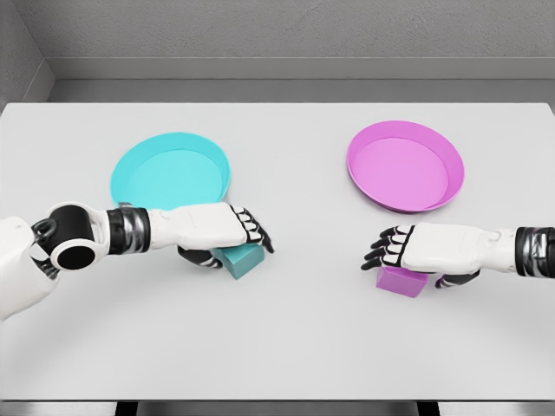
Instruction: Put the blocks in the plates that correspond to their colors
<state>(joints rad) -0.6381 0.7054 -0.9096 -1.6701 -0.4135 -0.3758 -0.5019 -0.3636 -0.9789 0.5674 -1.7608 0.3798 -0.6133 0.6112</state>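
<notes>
Head view of a white counter [286, 329], left to right. The left arm enters from the lower left edge; its left robot hand [227, 232] lies over a teal block [239, 259], thumb curled beneath on the near-left side and fingers draped across the top, still open around it. The block is just near of the cyan plate [170, 172], which holds nothing; the forearm hides the plate's near rim. Well to the right and slightly farther back lies the magenta plate [405, 166], also holding nothing. Near of it, the right robot hand [416, 250] covers a purple block [401, 281], fingers extended left over its top and thumb tucked under at the right, not yet closed on it. Only the near face and part of the top of each block show; the purple block is not lifted off the counter, and whether the teal block is cannot be told.
</notes>
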